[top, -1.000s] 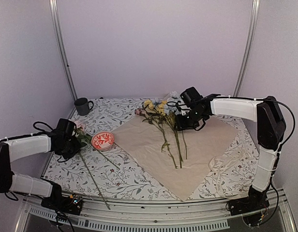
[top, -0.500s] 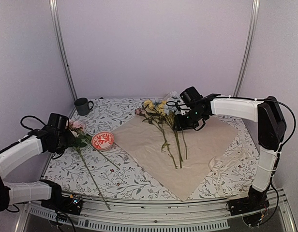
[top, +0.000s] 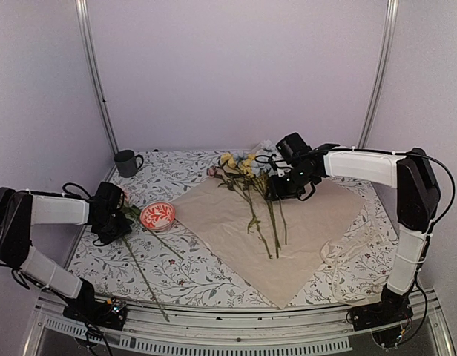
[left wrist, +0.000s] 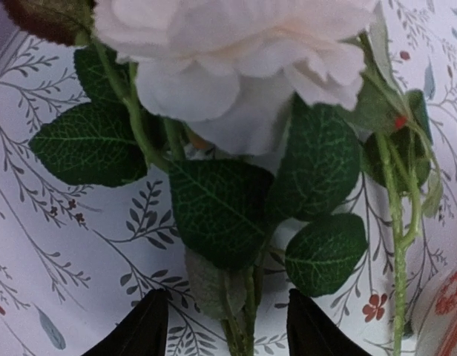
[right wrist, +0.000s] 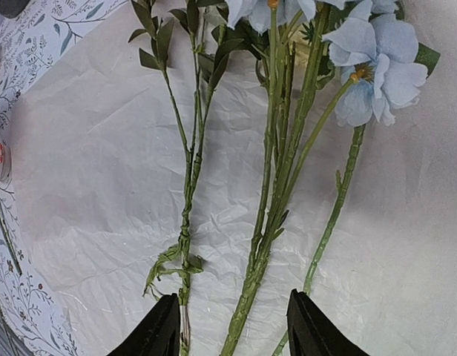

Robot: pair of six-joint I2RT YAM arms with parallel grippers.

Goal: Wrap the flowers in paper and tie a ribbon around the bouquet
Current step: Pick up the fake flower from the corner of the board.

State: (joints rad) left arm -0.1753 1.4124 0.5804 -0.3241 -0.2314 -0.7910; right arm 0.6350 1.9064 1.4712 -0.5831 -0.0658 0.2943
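- Flowers [top: 247,167] lie on flat peach paper [top: 325,219]; nothing wrapped or tied.
- Left hand [left wrist: 228,328] gapes astride a stray rose [left wrist: 236,59]; right hand [right wrist: 232,326] open above stems [right wrist: 271,215].

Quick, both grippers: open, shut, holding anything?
Left gripper: open, over the stem of the pink flower, not gripping.
Right gripper: open above the flowers on the paper, empty.

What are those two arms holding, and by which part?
Nothing. The left gripper has jaws open either side of the stem of the pink flower, not clamping it; the right gripper has jaws open above the flowers on the paper.
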